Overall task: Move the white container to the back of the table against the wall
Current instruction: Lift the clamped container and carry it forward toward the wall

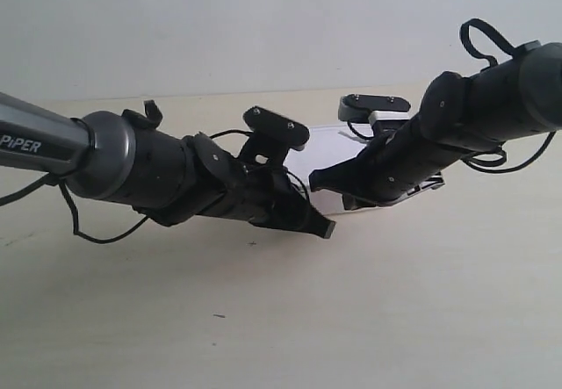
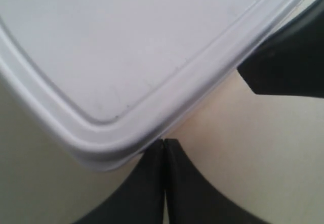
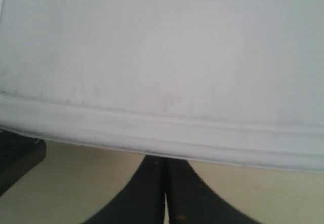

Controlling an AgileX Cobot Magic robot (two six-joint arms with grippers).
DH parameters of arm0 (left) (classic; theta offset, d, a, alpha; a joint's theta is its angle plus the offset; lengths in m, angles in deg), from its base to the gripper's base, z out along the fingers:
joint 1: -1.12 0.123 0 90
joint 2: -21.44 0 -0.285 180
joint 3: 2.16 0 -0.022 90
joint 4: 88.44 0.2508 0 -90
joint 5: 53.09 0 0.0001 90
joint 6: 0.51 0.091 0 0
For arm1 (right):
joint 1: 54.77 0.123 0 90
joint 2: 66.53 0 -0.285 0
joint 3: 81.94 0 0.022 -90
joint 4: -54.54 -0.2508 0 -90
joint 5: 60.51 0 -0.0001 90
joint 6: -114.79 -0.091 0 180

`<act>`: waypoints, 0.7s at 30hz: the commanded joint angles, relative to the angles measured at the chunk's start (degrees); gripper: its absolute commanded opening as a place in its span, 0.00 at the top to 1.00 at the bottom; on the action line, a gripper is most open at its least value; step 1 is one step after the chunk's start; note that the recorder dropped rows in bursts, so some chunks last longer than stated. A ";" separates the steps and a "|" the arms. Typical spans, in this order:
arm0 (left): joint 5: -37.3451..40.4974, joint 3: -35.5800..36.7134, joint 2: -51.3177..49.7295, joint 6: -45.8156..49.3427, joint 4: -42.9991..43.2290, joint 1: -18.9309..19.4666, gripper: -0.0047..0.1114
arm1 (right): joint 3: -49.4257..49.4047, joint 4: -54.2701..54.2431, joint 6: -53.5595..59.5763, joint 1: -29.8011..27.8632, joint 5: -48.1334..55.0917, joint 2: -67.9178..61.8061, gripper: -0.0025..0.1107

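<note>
The white container [image 1: 332,147] lies on the table [image 1: 263,319], mostly hidden between two dark arms. In the left wrist view its lid [image 2: 131,42] fills the upper part of the frame, and my left gripper [image 2: 164,142] is shut with its tips touching the rounded corner rim. In the right wrist view my right gripper [image 3: 163,159] is shut with its tips against the long rim of the container [image 3: 162,47]. In the exterior view, the left-hand arm's gripper [image 1: 321,227] is at the box's near corner. The right-hand arm's gripper [image 1: 318,178] is at its side.
The pale wall [image 1: 219,20] rises behind the table's far edge, a short way beyond the container. The other arm's dark finger [image 2: 288,57] shows beside the container in the left wrist view. A few small dark specks [image 1: 218,316] mark the tabletop.
</note>
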 commanded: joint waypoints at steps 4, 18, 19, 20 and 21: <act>0.05 -5.23 -3.38 0.27 0.38 2.59 0.96 | 6.04 2.16 0.11 -1.36 1.66 -3.40 0.98; 1.77 -15.50 -9.88 2.68 1.62 5.84 0.96 | 18.86 3.62 -0.66 -4.10 4.76 -11.74 0.98; 2.12 -16.29 -10.37 2.68 1.62 6.14 0.96 | 19.71 3.62 -0.66 -4.23 5.05 -12.45 0.98; 2.55 -17.32 -10.75 2.68 1.62 6.32 0.96 | 20.69 3.62 -0.55 -4.48 5.45 -13.05 0.98; 2.90 -18.25 -11.34 2.68 1.75 6.78 0.96 | 21.61 3.62 -0.55 -4.57 5.47 -13.88 0.98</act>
